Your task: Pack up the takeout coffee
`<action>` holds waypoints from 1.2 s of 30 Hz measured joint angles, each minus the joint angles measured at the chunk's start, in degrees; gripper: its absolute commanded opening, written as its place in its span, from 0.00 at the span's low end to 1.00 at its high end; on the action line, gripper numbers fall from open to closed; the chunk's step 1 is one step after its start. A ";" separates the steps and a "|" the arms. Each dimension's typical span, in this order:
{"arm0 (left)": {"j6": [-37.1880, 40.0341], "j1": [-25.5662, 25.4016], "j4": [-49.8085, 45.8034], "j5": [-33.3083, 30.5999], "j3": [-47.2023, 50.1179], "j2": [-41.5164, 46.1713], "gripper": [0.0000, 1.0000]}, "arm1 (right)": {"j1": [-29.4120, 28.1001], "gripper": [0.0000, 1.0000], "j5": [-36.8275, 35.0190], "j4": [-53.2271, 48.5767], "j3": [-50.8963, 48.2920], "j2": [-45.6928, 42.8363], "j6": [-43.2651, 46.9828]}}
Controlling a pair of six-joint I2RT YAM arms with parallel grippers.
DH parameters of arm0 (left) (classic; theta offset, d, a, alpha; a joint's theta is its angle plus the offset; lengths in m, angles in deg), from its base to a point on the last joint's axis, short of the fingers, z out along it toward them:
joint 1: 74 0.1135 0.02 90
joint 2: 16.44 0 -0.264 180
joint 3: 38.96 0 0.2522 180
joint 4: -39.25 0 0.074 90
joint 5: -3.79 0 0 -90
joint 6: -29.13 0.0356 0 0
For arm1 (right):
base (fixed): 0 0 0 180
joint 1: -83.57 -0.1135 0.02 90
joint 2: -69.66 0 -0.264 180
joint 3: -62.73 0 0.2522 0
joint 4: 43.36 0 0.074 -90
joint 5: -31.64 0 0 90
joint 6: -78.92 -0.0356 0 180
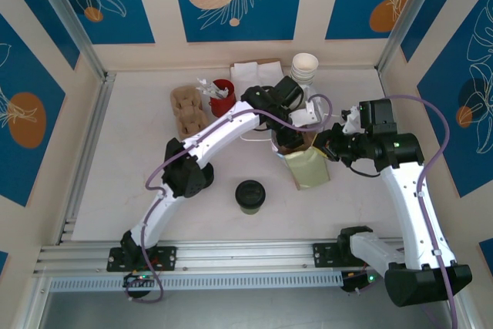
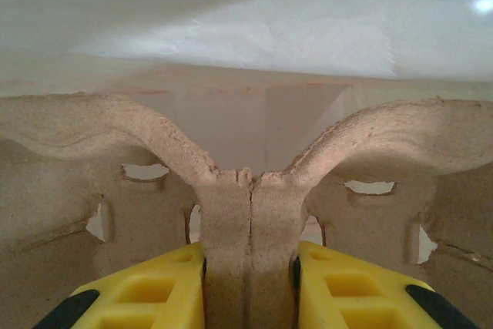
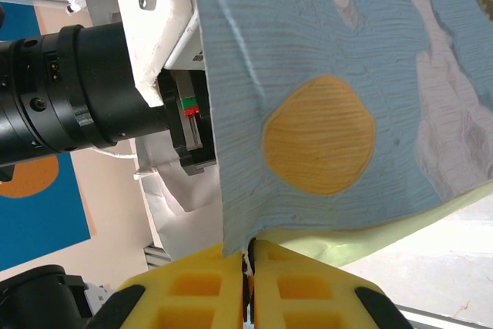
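Takeout coffee (image 1: 249,196) stands upright on the white worktop (image 1: 131,167), black lid on, in the open stretch between the two arm bases. It is well apart from both arms and nothing touches it.

Behind it and to the right is a bag (image 1: 308,169), olive-gold from above. The right fingers (image 3: 192,287) are pressed together on the bag's edge, with a thin sheet pinched in the seam between the yellow pads. From the right wrist the bag's face reads blue with an orange disc, and a pale yellow-green layer shows below it.

The left arm reaches across from the left to the far end of the bag. The left fingers (image 2: 146,294) are clamped on the central ridge of a pulp cup carrier (image 2: 250,213), one yellow pad on each side. The carrier's two arched walls spread left and right above them. The carrier sits inside the bag.

Along the back of the worktop are a stack of spare carriers (image 1: 187,109), a red cup (image 1: 223,99) just beside it, white napkins (image 1: 250,75) and stacked cream cups (image 1: 304,67).
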 measured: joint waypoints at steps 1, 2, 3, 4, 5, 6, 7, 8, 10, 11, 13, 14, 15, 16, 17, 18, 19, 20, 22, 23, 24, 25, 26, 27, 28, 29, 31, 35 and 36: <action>0.00 0.00 0.20 0.15 0.00 -0.07 0.29 | 0.00 0.11 0.04 0.07 -0.09 0.00 -0.02; -0.02 0.00 0.44 0.44 0.00 -0.17 0.29 | 0.00 0.11 0.07 0.13 -0.17 0.00 -0.02; -0.07 0.00 0.68 0.66 0.00 -0.26 0.30 | 0.00 0.11 0.04 0.24 -0.24 0.00 -0.02; -0.22 0.00 0.83 0.90 0.00 -0.28 0.31 | 0.04 0.11 0.07 0.31 -0.26 -0.02 -0.02; -0.33 0.00 0.96 1.09 0.00 -0.28 0.32 | 0.11 0.11 0.07 0.42 -0.31 -0.02 -0.02; -0.46 0.00 1.11 1.20 0.00 -0.28 0.34 | 0.17 0.11 0.09 0.46 -0.35 -0.07 -0.02; -0.52 0.00 1.27 1.36 0.00 -0.31 0.37 | 0.35 0.11 0.09 0.46 -0.37 -0.13 -0.02; -0.68 0.00 1.46 1.38 0.00 -0.31 0.42 | 0.44 0.11 0.13 0.46 -0.37 -0.22 -0.02; -0.98 0.00 1.86 1.49 0.00 -0.31 0.51 | 0.68 0.11 0.28 0.48 -0.39 -0.33 -0.02; -1.11 0.00 1.95 1.49 0.00 -0.31 0.57 | 0.83 0.11 0.31 0.50 -0.39 -0.37 -0.02; -1.40 0.00 2.08 1.49 0.00 -0.28 0.67 | 1.18 0.11 0.31 0.68 -0.50 -0.55 -0.02; -1.51 0.00 2.05 1.49 0.00 -0.28 0.71 | 1.33 0.11 0.31 0.68 -0.52 -0.63 -0.02; -1.60 0.02 2.10 1.46 0.00 -0.28 0.74 | 1.53 0.11 0.35 0.68 -0.52 -0.68 -0.02; -1.57 0.02 2.10 1.49 0.00 -0.28 0.78 | 1.73 0.11 0.44 0.72 -0.52 -0.70 -0.02; -1.53 0.00 2.10 1.49 0.00 -0.28 0.81 | 1.97 0.11 0.48 0.81 -0.52 -0.70 -0.02; -1.62 0.02 2.10 1.46 0.00 -0.26 0.83 | 2.10 0.11 0.50 0.90 -0.52 -0.70 -0.02; -1.55 0.02 2.08 1.49 0.00 -0.26 0.84 | 2.29 0.11 0.52 0.92 -0.52 -0.74 -0.02; -1.51 0.02 2.10 1.49 0.00 -0.22 0.85 | 2.45 0.11 0.55 0.90 -0.52 -0.81 -0.02; -1.33 0.02 2.08 1.49 0.00 -0.02 0.87 | 2.82 0.11 0.68 0.92 -0.52 -0.96 -0.02; -1.36 0.00 2.08 1.49 0.00 0.20 0.88 | 2.99 0.11 0.70 0.92 -0.52 -1.05 -0.02; -1.33 0.02 2.10 1.49 0.00 0.48 0.88 | 3.10 0.11 0.70 0.92 -0.52 -1.07 -0.02; -1.36 0.02 2.10 1.49 0.00 0.87 0.89 | 3.26 0.11 0.72 0.94 -0.52 -1.07 0.00; -1.36 0.02 2.10 1.49 0.00 1.31 0.89 | 3.41 0.11 0.72 1.01 -0.52 -1.07 -0.02; -1.36 0.02 2.10 1.51 0.00 1.75 0.89 | 3.56 0.11 0.70 1.07 -0.52 -1.07 -0.02; -1.36 0.00 2.14 1.49 0.00 2.36 0.90 | 3.76 0.11 0.72 1.20 -0.52 -1.07 -0.02; -1.40 0.02 2.14 1.51 -0.04 2.91 0.90 | 3.91 0.11 0.70 1.33 -0.52 -1.07 -0.02; -1.53 0.00 2.19 1.49 -0.57 3.74 0.90 | 4.26 0.11 0.70 1.66 -0.55 -1.07 -0.02; -2.43 0.02 2.45 1.49 -2.60 4.74 0.91 | 4.94 0.11 0.72 2.34 -0.74 -1.18 -0.28; -2.80 0.02 2.54 1.49 -2.86 5.07 0.91 | 5.03 0.11 0.74 2.47 -0.83 -1.27 -0.44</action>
